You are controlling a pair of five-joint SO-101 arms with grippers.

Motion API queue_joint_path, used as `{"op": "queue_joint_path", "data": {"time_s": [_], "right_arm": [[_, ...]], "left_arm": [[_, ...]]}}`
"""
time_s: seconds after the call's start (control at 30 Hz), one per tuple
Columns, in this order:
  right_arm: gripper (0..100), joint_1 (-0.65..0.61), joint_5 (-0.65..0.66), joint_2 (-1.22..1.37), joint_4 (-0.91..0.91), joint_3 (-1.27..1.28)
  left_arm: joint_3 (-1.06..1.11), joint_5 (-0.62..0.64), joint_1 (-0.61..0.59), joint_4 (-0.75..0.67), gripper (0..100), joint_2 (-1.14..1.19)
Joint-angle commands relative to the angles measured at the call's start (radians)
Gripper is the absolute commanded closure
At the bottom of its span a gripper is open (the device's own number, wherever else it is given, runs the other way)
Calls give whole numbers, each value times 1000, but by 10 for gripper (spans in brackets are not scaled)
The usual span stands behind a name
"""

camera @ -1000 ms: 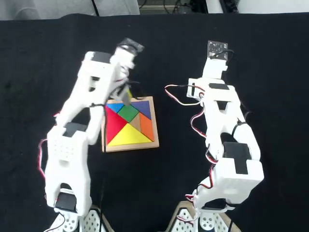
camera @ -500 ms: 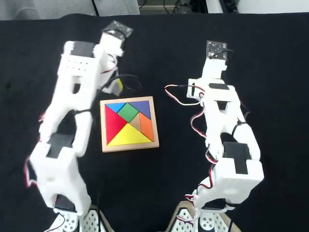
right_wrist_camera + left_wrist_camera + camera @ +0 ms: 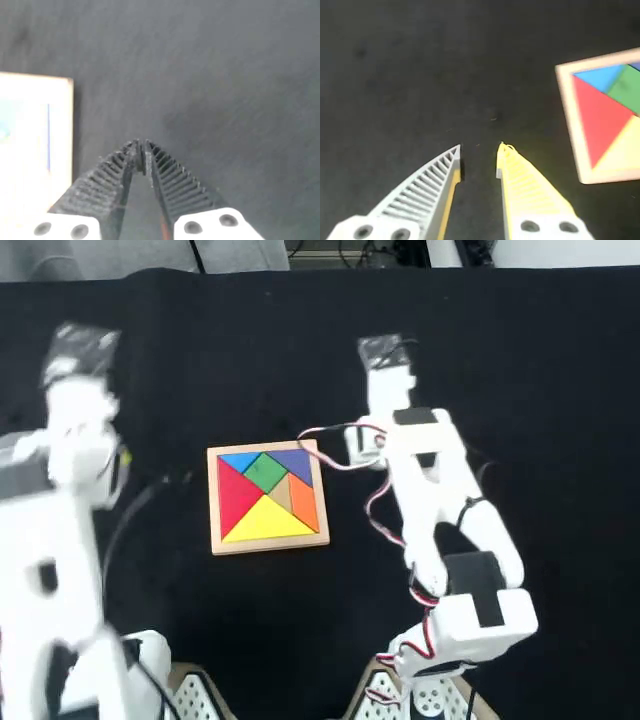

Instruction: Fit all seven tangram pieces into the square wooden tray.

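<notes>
Tray (image 3: 272,544) w/ coloured pieces (image 3: 262,518) packed flat inside sits on black table (image 3: 500,360) btwn the arms; left gripper (image 3: 479,150) jaws slightly apart, nothing in them, over bare table beside tray; right gripper (image 3: 142,145) jaws pressed together nr tray edge.

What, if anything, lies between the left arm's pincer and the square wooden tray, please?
Nothing but bare black table cover. In the left wrist view, the open left pincer and the wooden tray are apart, with no loose piece between them.
</notes>
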Motion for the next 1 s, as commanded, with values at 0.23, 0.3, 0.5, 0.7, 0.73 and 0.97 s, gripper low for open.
{"op": "queue_joint_path", "data": {"time_s": [0.23,0.3,0.5,0.7,0.73,0.97], "right_arm": [[987,-115,-29,39,133,-2],[987,-117,-29,39,127,15],[987,-146,-21,24,107,81],[987,-183,-21,-18,97,131],[987,-193,-21,-30,97,145],[987,-215,-20,-93,63,211]], "left_arm": [[771,304,-82,-474,870,-471],[817,328,-82,-539,870,-471],[909,339,-76,-598,870,-474],[947,338,-76,-631,870,-480],[955,338,-76,-644,870,-480],[966,338,-76,-658,870,-482]]}}
